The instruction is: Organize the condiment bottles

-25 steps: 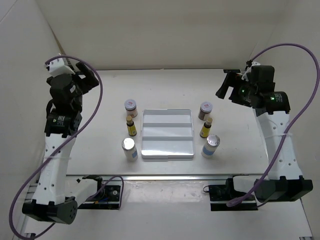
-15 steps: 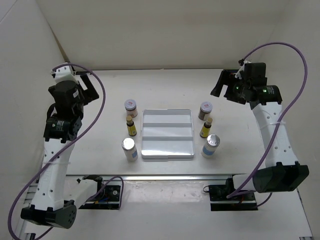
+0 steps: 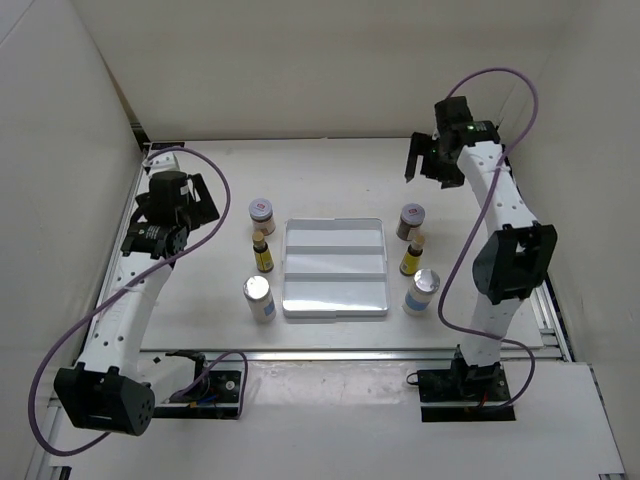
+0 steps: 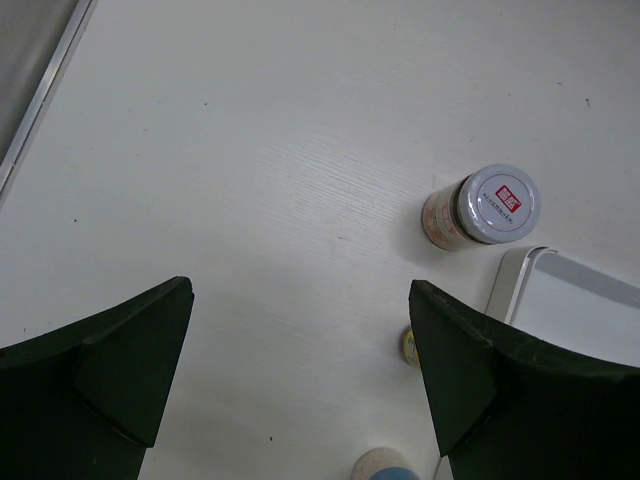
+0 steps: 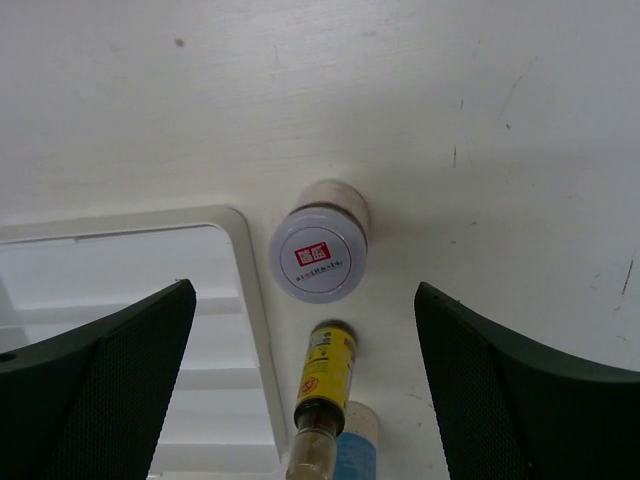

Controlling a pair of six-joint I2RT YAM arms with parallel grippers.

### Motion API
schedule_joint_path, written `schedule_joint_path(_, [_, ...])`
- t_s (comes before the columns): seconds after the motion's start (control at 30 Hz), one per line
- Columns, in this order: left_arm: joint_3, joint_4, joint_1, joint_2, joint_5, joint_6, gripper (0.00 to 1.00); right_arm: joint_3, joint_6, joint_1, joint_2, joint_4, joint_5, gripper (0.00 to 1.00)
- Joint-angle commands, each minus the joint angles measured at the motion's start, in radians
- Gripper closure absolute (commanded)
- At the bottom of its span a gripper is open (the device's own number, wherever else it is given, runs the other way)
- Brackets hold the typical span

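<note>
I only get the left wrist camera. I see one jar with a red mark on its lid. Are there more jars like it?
Observer: Yes, a second jar stands right of the tray.
Operator: Is anything in the tray?
Observer: No, all six bottles stand outside it, three per side.
Operator: What's the other arm doing?
Observer: The right gripper hangs open up high, its camera looking down at that jar.

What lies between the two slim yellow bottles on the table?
The white tray lies between them, with the left yellow bottle beside one edge and the right yellow bottle beside the other. The top view shows this.
</note>
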Motion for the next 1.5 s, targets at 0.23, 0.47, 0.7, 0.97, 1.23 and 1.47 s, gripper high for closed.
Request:
schedule_joint_path(0.23, [-0.028, 0.014, -0.001, -0.044, 0.029, -0.058, 0.00, -0.061, 0.009, 0.039, 0.053, -0.102, 0.078, 0.05])
schedule_joint_path(0.47, [-0.039, 0.004, -0.030, -0.045, 0.005, -0.058, 0.00, -0.093, 0.009, 0.039, 0.109, -0.091, 0.055, 0.08])
schedule_joint_path(0.7, [-0.030, 0.004, -0.050, -0.027, -0.035, -0.049, 0.00, -0.093, 0.009, 0.039, 0.202, -0.082, 0.003, 0.13])
schedule_joint_path(0.97, [-0.050, 0.004, -0.050, -0.027, -0.058, -0.049, 0.00, -0.093, 0.009, 0.039, 0.234, -0.072, -0.046, 0.52])
schedule_joint_path(1.23, [-0.050, 0.022, -0.060, -0.016, -0.038, -0.040, 0.00, 0.011, -0.017, 0.081, 0.159, -0.100, 0.001, 0.75])
schedule_joint_path(1.47, [-0.050, 0.040, -0.078, 0.013, -0.038, -0.031, 0.00, 0.126, -0.060, 0.185, 0.115, -0.125, 0.046, 0.82])
